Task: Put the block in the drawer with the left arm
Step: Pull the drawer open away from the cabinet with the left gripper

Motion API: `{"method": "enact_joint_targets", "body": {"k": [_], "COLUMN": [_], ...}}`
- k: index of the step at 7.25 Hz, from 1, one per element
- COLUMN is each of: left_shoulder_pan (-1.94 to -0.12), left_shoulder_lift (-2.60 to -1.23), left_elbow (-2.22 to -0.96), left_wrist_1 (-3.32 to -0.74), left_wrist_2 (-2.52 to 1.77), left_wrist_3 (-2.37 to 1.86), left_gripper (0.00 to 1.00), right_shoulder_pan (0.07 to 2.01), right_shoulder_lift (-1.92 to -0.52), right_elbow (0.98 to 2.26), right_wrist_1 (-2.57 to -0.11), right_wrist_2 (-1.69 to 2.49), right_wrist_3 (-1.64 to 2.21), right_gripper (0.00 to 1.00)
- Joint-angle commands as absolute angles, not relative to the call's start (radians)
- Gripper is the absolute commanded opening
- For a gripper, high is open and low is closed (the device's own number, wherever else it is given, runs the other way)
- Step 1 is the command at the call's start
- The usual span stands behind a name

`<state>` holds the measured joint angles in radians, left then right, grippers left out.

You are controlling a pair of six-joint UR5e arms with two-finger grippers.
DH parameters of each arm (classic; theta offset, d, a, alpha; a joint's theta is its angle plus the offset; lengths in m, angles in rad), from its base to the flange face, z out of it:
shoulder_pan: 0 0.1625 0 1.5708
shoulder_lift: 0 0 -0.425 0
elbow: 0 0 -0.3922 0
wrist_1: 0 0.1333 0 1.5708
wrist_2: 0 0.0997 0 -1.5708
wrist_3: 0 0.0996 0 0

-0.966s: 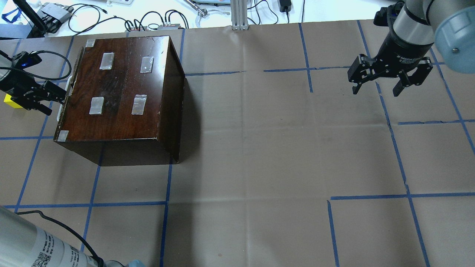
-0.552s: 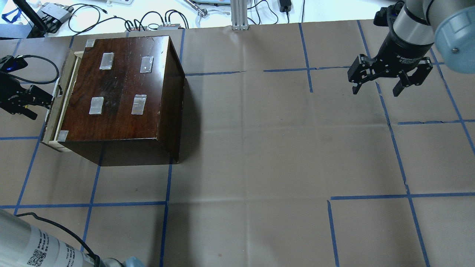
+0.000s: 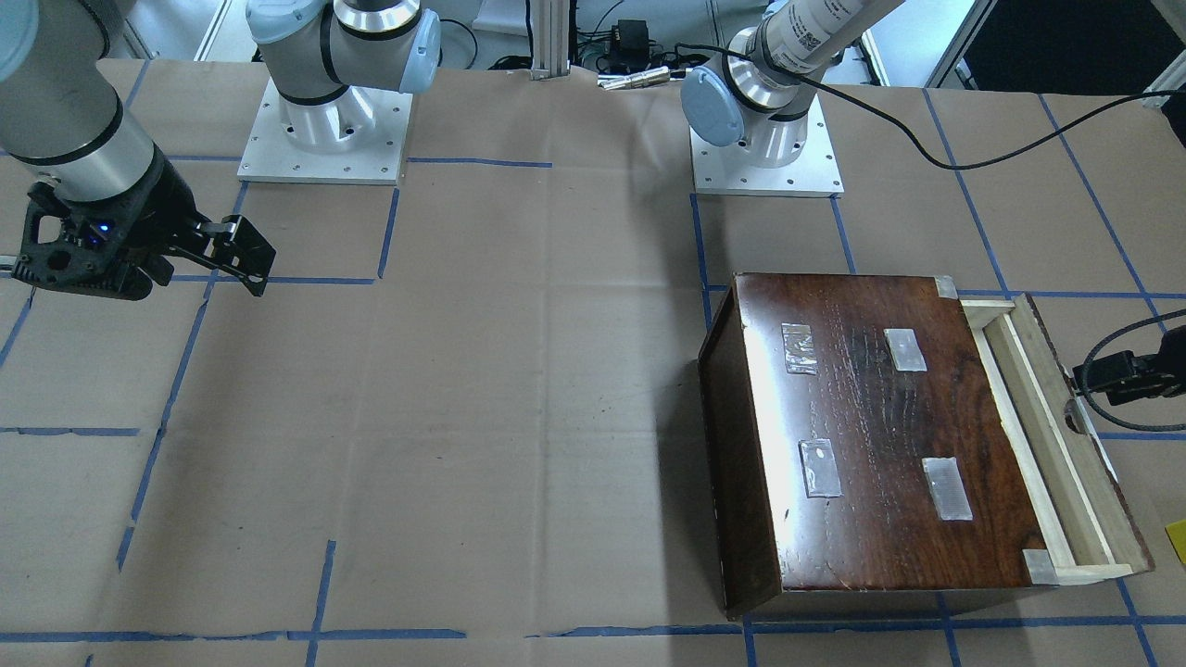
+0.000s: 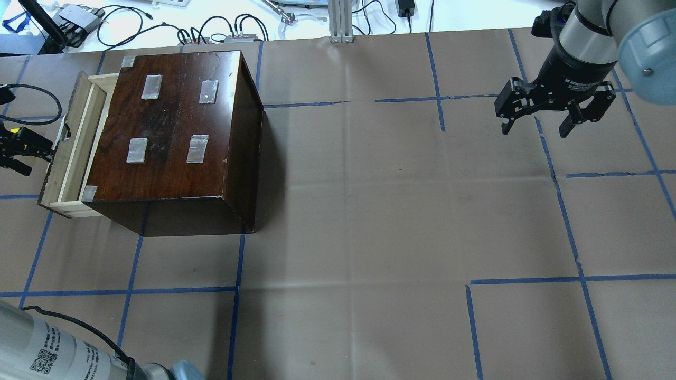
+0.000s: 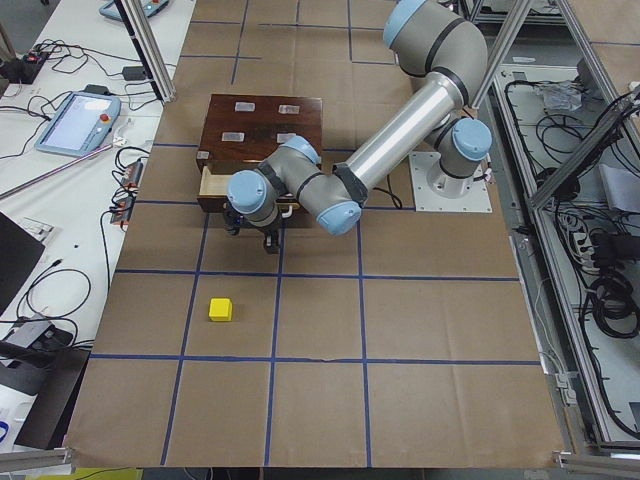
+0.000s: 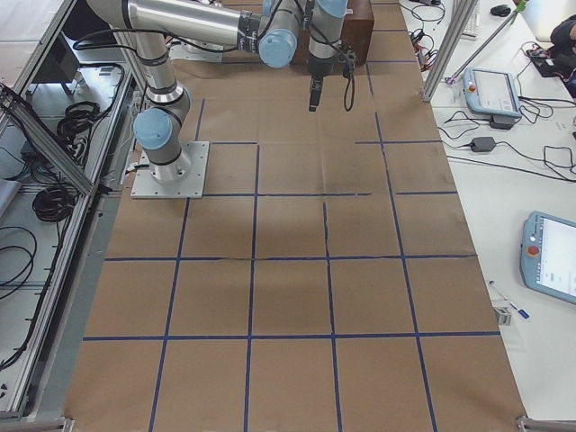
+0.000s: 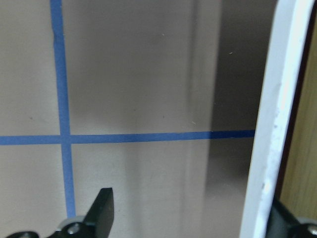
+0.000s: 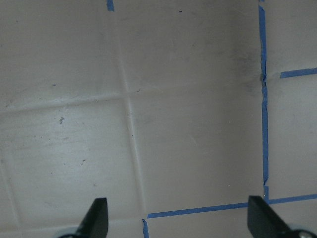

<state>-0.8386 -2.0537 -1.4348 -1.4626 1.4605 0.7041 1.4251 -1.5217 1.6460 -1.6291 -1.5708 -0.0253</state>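
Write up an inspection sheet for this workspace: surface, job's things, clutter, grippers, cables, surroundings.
Surface: brown paper with a blue tape grid, lying flat.
Job's things: block sits on the paper, outside the drawer and apart from the cabinet. The drawer is pulled partly out; nothing shows in the part that is visible.
Clutter: nothing seen.
Grippers: left gripper open, one finger at the drawer's white handle. Right gripper open, empty, above bare paper.
Cables: black cable hangs from the left arm, above the paper, to the left wrist.
Surroundings: wiring on the white bench beyond the table; teach pendant on a side bench.
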Motion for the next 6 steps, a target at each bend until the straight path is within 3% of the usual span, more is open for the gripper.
{"method": "enact_joint_targets", "body": {"k": [1, 6], "left_shoulder_pan": [-0.819, -0.804], "left_shoulder_lift": [-2.060, -2.102], "left_elbow": [-1.416, -1.362], "left_wrist_1": [-1.462, -1.462], "left_wrist_2": [1.503, 1.529], "left_wrist_3": [0.712, 0.755], "left_gripper": [0.99, 0.99], "right_shoulder_pan": [1.425, 1.425], "right_shoulder_lift": [-1.522, -1.522], "right_elbow": [1.646, 1.646], "right_wrist_1": [-1.629, -1.629], "right_wrist_2": [-1.571, -1.571], "right_wrist_3": [-0.026, -0.025], "right_gripper": [1.00, 1.00]}}
